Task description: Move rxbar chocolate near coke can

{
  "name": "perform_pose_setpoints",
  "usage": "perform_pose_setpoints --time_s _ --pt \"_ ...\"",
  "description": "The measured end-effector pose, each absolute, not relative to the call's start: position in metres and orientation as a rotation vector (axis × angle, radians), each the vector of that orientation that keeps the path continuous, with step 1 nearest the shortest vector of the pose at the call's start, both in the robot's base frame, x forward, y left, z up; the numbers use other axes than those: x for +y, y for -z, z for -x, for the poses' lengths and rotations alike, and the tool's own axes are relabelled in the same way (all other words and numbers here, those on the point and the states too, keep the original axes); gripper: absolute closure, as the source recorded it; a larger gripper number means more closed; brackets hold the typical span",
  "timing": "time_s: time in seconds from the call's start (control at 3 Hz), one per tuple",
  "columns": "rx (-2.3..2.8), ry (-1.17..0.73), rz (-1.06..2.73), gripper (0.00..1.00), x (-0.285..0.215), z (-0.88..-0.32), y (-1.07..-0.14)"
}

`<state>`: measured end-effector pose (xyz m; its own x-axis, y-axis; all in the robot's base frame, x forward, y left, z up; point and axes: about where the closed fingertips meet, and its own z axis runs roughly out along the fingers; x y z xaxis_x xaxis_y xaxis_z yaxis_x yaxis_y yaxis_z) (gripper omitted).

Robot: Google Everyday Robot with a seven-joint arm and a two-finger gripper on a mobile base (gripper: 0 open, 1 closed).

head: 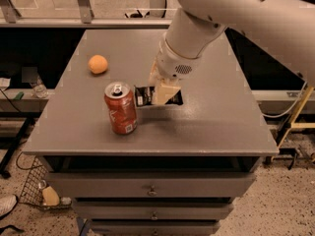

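1. The rxbar chocolate (pixel 143 96) is up in the air above the grey desk (pixel 216 117), near the middle of the top and a little toward the front edge. Its black wrapper with pale lettering shows at the left end, and a dark strip of it shows again at the right. The stretch between is hidden.
2. What hides that stretch is the tool (pixel 163 95), whose cream-coloured tip comes down onto the bar from above. It seems to touch the wrapper, though the tip itself covers the point of contact. Whether the tool is spread, pressed together or pinching the bar, I cannot tell from this angle.
3. The coke can (pixel 120 108) stands upright just beside the bar's left end, slightly nearer the front of the desk. Its silver top and pull tab face up, and its red side with white lettering faces the camera.
4. The white arm (pixel 197 28) reaches in from the upper right, crossing above the back right part of the desk, with its thick wrist section directly over the bar.
5. A round orange fruit (pixel 98 64) rests on the desk toward the back left, apart from the can and further from the bar.
6. Below the desk's front edge are grey drawers (pixel 152 190) with small handles. On the speckled floor at the lower left, a wire basket (pixel 30 188) sits by the desk's base.
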<state>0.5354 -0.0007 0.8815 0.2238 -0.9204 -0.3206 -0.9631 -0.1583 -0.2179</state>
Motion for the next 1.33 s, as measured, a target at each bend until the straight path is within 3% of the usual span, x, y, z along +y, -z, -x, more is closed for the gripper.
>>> perform_pose_setpoints --time_s 0.33,0.67,1.0,1.33 --pt "1.742 -0.158 2.136 0.13 0.0 -0.535 -0.881" --pt "1.74 -0.159 2.139 0.0 0.001 -0.534 -0.881" --pt "1.74 -0.159 2.139 0.0 0.001 -0.534 -0.881" --pt "1.881 -0.096 2.095 0.0 -0.032 -0.534 -0.873"
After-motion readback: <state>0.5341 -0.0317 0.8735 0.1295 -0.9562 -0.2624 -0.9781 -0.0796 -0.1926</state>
